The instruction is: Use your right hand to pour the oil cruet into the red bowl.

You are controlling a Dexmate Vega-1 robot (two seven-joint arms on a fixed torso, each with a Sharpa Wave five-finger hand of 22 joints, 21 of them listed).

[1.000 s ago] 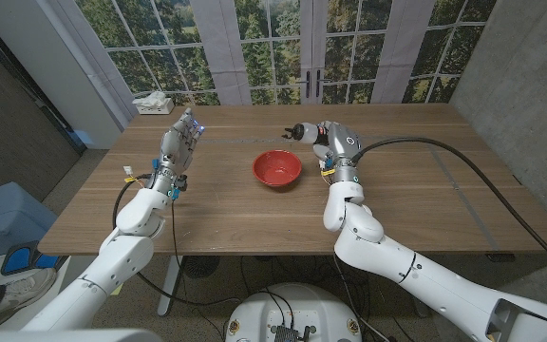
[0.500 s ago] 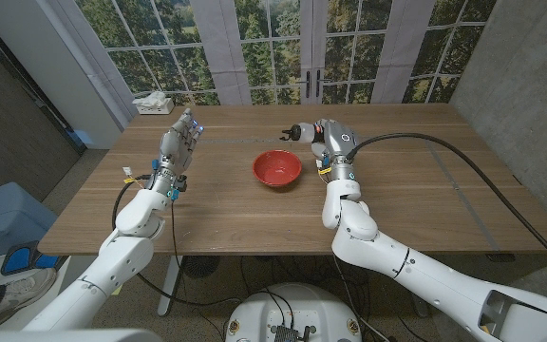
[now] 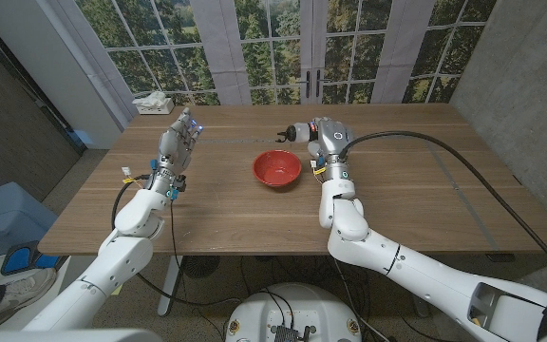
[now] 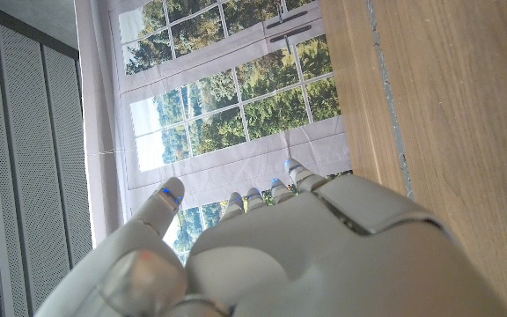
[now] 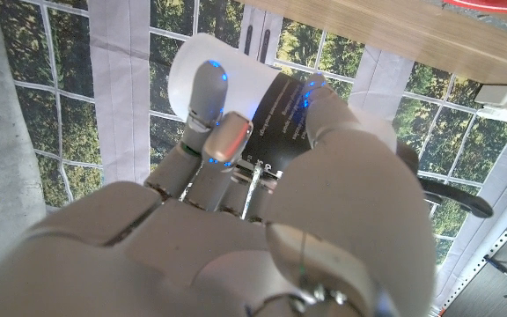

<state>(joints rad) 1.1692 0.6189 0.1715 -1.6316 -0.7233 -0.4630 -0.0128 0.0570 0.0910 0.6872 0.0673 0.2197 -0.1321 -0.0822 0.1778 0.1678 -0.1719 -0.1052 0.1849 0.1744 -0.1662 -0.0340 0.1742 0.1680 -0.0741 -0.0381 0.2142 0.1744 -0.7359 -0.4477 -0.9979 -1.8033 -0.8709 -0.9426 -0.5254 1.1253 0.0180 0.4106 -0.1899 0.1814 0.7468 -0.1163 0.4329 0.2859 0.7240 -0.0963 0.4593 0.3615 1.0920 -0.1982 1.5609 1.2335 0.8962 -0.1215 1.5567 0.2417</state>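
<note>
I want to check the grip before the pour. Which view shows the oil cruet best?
The right wrist view: the right hand grips the oil cruet, its label visible. In the head view, only its dark spout and part of its pale body show.

text: none legible | oil cruet [image 5: 275, 106] label: print (too blurred)

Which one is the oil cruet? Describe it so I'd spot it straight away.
Start at the wooden table and find the red bowl near its middle. Just beside the bowl, toward the windows, the right hand grips the oil cruet: a pale, frosted cylinder with a black label, with a dark spout pointing over the bowl.
</note>
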